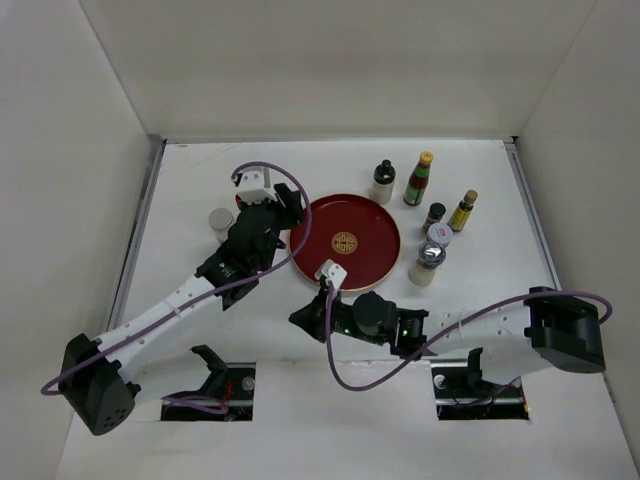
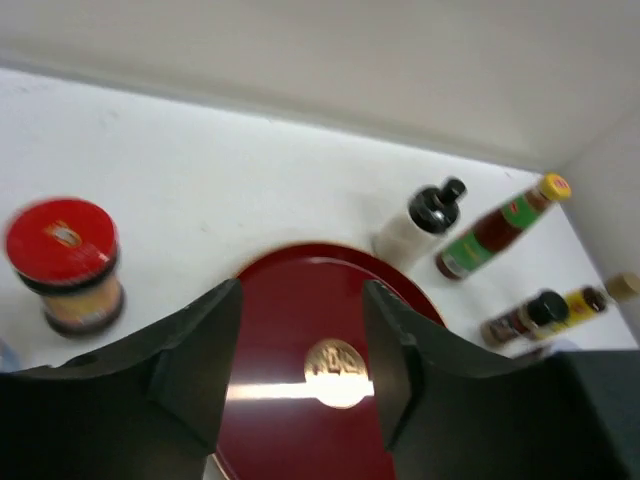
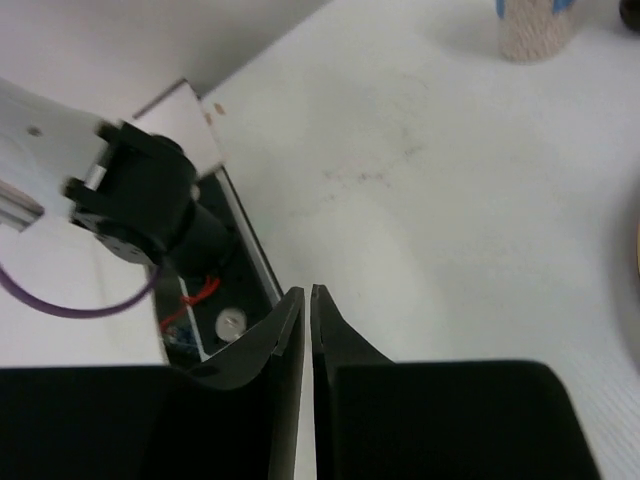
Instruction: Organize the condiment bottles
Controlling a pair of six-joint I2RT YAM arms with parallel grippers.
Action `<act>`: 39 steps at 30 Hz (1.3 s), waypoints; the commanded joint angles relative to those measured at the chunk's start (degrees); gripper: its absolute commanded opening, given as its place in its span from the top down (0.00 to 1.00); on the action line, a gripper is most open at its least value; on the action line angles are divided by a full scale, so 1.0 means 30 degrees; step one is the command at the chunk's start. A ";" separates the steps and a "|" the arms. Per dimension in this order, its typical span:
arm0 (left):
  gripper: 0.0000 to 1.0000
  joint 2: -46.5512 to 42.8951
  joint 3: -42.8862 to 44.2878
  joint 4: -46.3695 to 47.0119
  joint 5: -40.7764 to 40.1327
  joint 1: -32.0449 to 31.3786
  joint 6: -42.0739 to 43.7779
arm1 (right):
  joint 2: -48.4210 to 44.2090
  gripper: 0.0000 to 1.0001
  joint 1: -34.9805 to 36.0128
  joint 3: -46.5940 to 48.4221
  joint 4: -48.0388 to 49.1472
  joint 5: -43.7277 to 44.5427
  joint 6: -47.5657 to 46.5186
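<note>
The round dark-red tray (image 1: 370, 218) lies mid-table. To its right stand a white bottle with a black cap (image 1: 384, 182), a red sauce bottle with a yellow cap (image 1: 418, 180), a small dark jar (image 1: 434, 216), a yellow bottle (image 1: 463, 210), a small jar (image 1: 438, 234) and a silver-capped shaker (image 1: 427, 264). A pale jar (image 1: 221, 223) stands left of the tray. My left gripper (image 1: 293, 215) is open and empty over the tray's left edge (image 2: 300, 370). A red-capped jar (image 2: 62, 262) shows in the left wrist view. My right gripper (image 1: 297, 318) is shut and empty (image 3: 309, 295), in front of the tray.
White walls close the table on the left, back and right. Two dark openings with the arm bases (image 1: 225, 385) (image 1: 480, 390) sit at the near edge. The left arm's base (image 3: 150, 195) shows in the right wrist view, with the pale jar (image 3: 530, 25) at the top.
</note>
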 commanded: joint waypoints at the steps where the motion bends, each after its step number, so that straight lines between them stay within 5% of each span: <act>1: 0.55 0.0342 0.1269 -0.0087 -0.1714 0.0966 0.0766 | 0.0406 0.85 -0.0432 -0.0781 0.1083 -0.0206 0.0615; 6: 0.38 0.2336 0.2852 -0.2341 -0.3031 0.2373 0.0679 | 0.0230 0.72 -0.0696 -0.1161 0.1433 -0.0499 0.0353; 13: 0.18 0.1109 0.1858 -0.4857 -0.5027 0.4072 0.0211 | -0.0091 0.54 -0.1749 -0.1631 0.1551 -0.0002 0.0322; 20: 0.13 0.1106 0.0950 -0.7968 -0.4969 0.5743 -0.1547 | -0.0092 0.50 -0.3127 -0.2071 0.1493 0.0556 0.0936; 30: 0.11 0.2659 -0.0251 -0.5805 -0.2482 0.8379 -0.2134 | 0.0552 0.38 -0.2953 -0.1632 0.1579 -0.1084 0.0880; 39: 0.14 0.4825 -0.0048 -0.3898 -0.0781 0.9465 -0.2046 | 0.1283 0.38 -0.2688 -0.1397 0.1697 -0.1232 0.0644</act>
